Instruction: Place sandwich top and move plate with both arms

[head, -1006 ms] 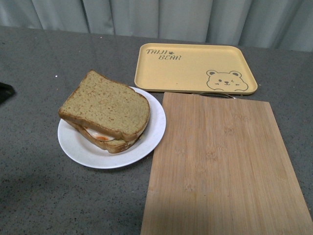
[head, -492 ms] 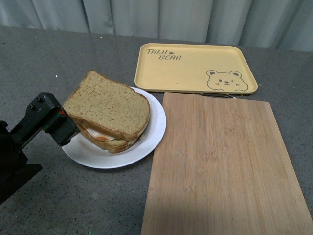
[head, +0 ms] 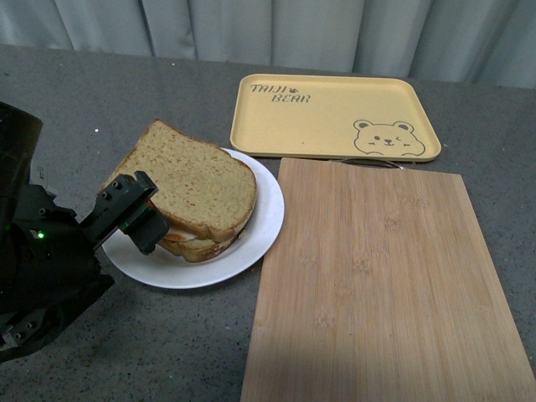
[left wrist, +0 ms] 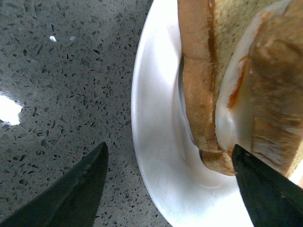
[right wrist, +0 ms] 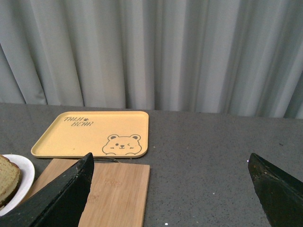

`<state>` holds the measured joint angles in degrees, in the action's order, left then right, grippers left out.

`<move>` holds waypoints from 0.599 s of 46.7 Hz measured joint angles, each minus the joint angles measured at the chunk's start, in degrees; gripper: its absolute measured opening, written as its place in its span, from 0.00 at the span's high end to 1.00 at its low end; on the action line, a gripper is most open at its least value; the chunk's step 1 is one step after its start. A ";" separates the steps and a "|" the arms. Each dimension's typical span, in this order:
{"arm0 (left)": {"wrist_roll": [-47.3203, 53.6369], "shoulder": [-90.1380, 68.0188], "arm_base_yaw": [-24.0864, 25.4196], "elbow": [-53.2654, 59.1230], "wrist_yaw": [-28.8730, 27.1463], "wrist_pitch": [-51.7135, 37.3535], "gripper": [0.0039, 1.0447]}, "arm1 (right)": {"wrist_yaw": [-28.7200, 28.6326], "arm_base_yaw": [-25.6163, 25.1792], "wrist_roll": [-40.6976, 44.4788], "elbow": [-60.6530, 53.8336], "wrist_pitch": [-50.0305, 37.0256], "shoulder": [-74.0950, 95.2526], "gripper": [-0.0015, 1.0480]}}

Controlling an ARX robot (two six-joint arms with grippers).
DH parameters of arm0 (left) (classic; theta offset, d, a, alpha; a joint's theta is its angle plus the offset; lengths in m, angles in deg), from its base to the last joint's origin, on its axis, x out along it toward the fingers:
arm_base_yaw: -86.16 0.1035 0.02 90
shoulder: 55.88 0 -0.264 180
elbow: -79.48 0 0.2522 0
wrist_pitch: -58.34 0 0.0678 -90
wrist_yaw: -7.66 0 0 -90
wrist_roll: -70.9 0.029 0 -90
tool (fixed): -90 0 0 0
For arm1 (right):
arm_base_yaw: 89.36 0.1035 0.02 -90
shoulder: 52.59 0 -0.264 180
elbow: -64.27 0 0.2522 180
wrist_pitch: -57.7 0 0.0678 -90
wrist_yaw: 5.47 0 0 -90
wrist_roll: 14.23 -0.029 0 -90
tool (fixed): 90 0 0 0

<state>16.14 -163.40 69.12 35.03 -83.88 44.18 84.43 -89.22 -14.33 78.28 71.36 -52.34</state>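
The sandwich top (head: 188,180), a speckled brown slice, lies on the egg and lower slice on the white plate (head: 260,230). My left gripper (head: 134,213) is open at the plate's near-left rim, close against the sandwich's side. In the left wrist view the left gripper (left wrist: 168,149) straddles the plate (left wrist: 161,156): one finger is over the table and the other is by the sandwich top (left wrist: 279,85). My right gripper (right wrist: 170,158) is open above bare table and holds nothing. It does not show in the front view. The plate (right wrist: 23,175) sits far off to its side.
A yellow bear-print tray (head: 335,113) lies behind the plate. A bamboo cutting board (head: 377,276) lies right beside the plate, reaching the table's near edge. Grey curtains close off the back. The left arm's black body (head: 33,268) fills the near-left corner.
The left arm came in from the left edge and moved right and down. Its open gripper now stands at the plate's rim by the sandwich. The sandwich and plate have not moved.
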 joint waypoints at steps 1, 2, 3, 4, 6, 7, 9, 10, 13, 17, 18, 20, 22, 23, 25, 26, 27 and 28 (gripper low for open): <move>-0.07 -0.22 -0.07 -0.22 0.00 0.24 0.28 | -0.02 0.00 0.00 0.02 0.00 0.00 0.09; -0.50 -0.66 -0.13 -0.66 0.04 0.79 0.33 | -0.02 0.00 0.00 0.02 0.00 0.00 0.09; -0.74 -0.90 -0.20 -0.83 0.04 0.92 0.36 | -0.02 0.00 0.00 0.00 0.00 0.00 0.09; -0.98 -1.14 -0.22 -0.98 0.07 0.96 0.40 | -0.02 0.00 0.00 0.02 0.00 0.00 0.09; -1.31 -1.66 -0.26 -1.46 0.04 1.40 0.48 | -0.02 0.00 0.00 0.00 0.00 0.00 0.09; -1.38 -1.86 -0.28 -1.60 0.04 1.46 0.52 | -0.02 0.00 0.00 0.02 0.00 0.00 0.09; -1.60 -2.36 -0.33 -1.90 0.07 1.68 0.60 | 0.00 0.00 0.00 0.02 0.00 0.00 0.09; -1.84 -2.60 -0.33 -2.12 0.09 1.88 0.65 | -0.02 0.00 0.00 0.00 0.00 0.00 0.09; -2.58 -3.26 -0.33 -2.54 0.26 2.05 0.75 | -0.02 0.00 0.00 0.02 0.00 0.00 0.09; -5.44 -3.43 0.20 -2.93 0.72 1.40 0.85 | -0.02 0.00 0.00 0.00 0.00 0.00 0.09; -5.88 -3.43 0.42 -3.06 0.85 1.27 0.87 | 0.00 0.00 0.00 0.02 0.00 0.00 0.09; -7.28 -3.32 1.03 -3.34 1.97 1.18 0.91 | -0.02 0.00 0.00 0.00 0.00 0.00 0.09; -8.02 -3.13 1.40 -3.23 2.75 0.61 0.93 | 0.00 0.00 0.00 0.02 0.00 0.00 0.09; -8.57 -2.91 1.66 -3.13 3.52 0.24 0.95 | -0.02 0.00 0.00 0.02 0.00 0.00 0.09; -8.96 -2.60 1.95 -2.89 4.24 -0.39 0.95 | -0.02 0.00 0.00 0.02 0.00 0.00 0.09; -9.46 -2.32 2.25 -2.45 4.72 -1.36 0.95 | -0.02 0.00 0.00 0.00 0.00 0.00 0.09; -10.01 -2.16 2.49 -2.08 5.27 -2.16 0.95 | -0.02 0.00 0.00 0.00 0.00 0.00 0.09; -10.71 -1.92 2.82 -1.44 5.86 -3.54 0.95 | 0.00 0.00 0.00 0.02 0.00 0.00 0.09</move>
<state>5.43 -165.32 71.94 33.58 -78.02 40.64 84.43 -89.22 -14.33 78.30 71.36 -52.34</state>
